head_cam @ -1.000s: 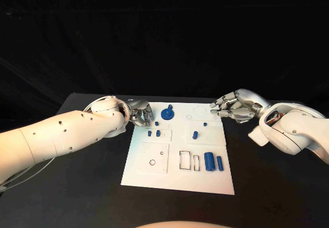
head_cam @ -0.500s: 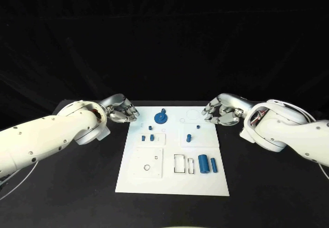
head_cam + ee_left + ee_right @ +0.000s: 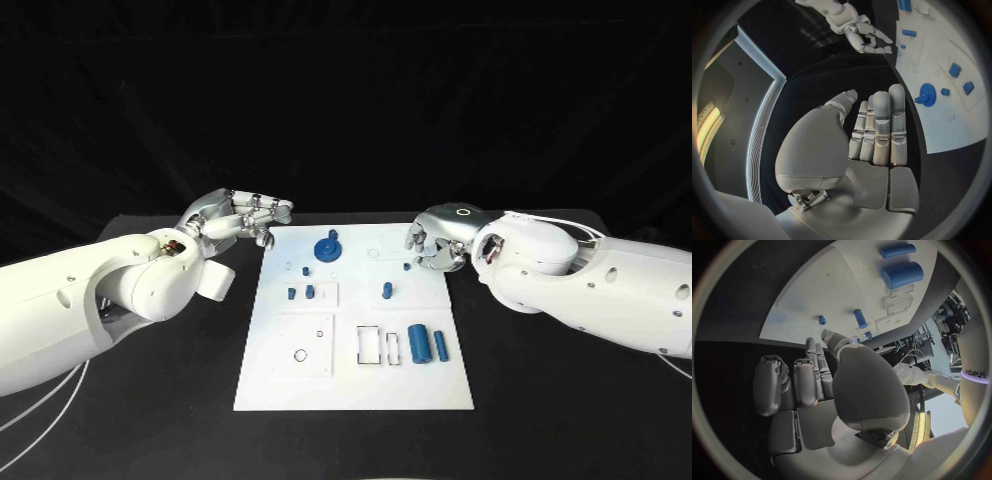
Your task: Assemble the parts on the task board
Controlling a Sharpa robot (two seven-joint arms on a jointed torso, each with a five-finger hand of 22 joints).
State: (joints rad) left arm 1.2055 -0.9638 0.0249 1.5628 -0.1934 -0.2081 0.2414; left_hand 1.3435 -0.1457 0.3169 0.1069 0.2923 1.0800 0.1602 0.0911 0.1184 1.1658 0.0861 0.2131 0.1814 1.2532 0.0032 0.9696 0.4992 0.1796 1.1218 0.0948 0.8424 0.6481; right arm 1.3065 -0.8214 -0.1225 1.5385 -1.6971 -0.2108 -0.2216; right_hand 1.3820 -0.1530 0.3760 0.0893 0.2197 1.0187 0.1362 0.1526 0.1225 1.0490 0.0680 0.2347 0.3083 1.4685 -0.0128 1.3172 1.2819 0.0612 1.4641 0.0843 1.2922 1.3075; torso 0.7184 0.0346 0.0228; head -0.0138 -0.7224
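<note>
The left hand (image 3: 238,215) hovers beside the task board's (image 3: 361,390) far left corner, fingers straight, pressed side by side and holding nothing, as the left wrist view (image 3: 873,135) confirms. The right hand (image 3: 437,240) hangs at the board's far right edge, fingers curled inward around nothing (image 3: 811,380). The white board lies in the middle of the black table (image 3: 577,400). On it, a thick blue cylinder (image 3: 418,342) lies just beside a thinner blue rod (image 3: 441,346) near the front right. A blue gear with a knob (image 3: 327,246) stands at the far end. Small blue pegs (image 3: 299,293) stand near the middle, and another blue peg (image 3: 387,290) stands to their right.
</note>
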